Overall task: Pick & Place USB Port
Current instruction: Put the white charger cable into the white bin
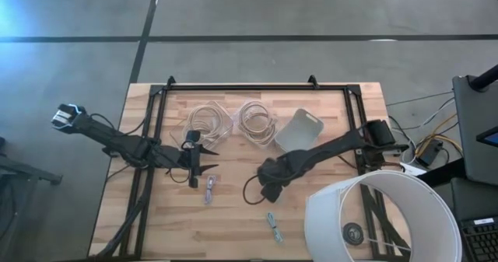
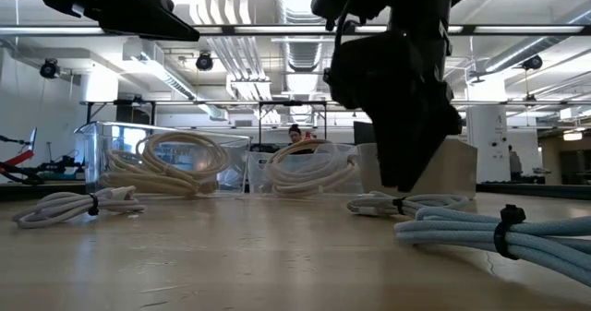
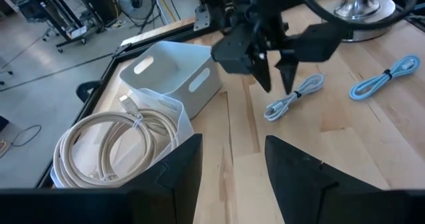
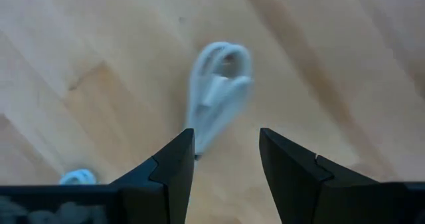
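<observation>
A white coiled USB cable lies flat on the wooden table. My right gripper is open and points down just above it, touching nothing. The left wrist view shows that gripper over the cable, and the low view shows the cable beneath it. In the high view my right arm hides this cable. A second white cable lies to its left. A light blue cable lies nearer the table's near edge. My left gripper waits open left of centre, raised.
Two clear bins with cream cable coils stand toward the far edge. A white bin stands to their right. A large white lampshade covers the near right corner. A black frame borders the table.
</observation>
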Motion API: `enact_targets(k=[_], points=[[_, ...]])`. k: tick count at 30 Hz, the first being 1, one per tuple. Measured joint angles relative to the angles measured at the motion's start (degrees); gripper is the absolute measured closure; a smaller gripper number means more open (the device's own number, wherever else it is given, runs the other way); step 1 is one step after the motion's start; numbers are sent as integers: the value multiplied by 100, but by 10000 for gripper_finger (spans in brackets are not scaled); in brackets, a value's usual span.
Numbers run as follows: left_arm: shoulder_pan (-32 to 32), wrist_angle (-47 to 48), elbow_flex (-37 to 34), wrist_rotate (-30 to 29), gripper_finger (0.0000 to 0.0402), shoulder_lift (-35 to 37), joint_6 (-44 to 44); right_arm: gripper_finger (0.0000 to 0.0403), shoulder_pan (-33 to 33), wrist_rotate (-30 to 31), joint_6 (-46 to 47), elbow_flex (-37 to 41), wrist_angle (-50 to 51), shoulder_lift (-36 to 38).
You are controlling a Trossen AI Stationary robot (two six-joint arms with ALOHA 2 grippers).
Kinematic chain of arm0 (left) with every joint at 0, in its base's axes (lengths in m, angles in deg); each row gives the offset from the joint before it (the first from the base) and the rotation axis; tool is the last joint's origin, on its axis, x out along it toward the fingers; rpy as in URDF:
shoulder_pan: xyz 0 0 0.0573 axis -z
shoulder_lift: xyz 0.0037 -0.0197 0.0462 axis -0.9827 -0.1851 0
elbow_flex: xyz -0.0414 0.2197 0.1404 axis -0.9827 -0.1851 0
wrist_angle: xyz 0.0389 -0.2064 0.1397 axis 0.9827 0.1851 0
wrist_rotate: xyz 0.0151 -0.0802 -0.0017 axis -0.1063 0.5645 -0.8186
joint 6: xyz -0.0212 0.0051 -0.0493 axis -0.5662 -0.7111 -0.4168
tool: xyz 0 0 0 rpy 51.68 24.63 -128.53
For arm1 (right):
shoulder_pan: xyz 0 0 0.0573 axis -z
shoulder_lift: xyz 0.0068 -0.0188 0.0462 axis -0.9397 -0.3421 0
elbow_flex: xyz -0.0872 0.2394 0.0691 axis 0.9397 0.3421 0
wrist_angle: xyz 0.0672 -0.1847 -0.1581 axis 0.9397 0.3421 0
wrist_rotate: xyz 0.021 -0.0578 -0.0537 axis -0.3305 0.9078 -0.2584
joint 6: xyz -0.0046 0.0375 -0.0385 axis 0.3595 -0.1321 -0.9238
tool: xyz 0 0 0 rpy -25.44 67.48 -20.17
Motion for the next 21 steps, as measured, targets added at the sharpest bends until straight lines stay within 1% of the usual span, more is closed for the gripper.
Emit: enact_targets(k=[4, 6, 11, 15, 21], points=[[2, -1, 0, 0, 234, 0, 4, 236, -4, -446, -197, -2, -372, -230], [1, 0, 0, 0, 234, 0, 4, 236, -4, -586, -325, -3, -393, -360], [-1, 1, 0, 0, 234, 2, 7, 236, 53, -652, -616, -27, -382, -504], [-3, 1, 0, 0, 234, 0, 9, 240, 87, -663, -795, -19, -381, -459], [-7, -16, 0, 0, 234, 1, 12, 265, 92, -641, -806, -22, -367, -430]])
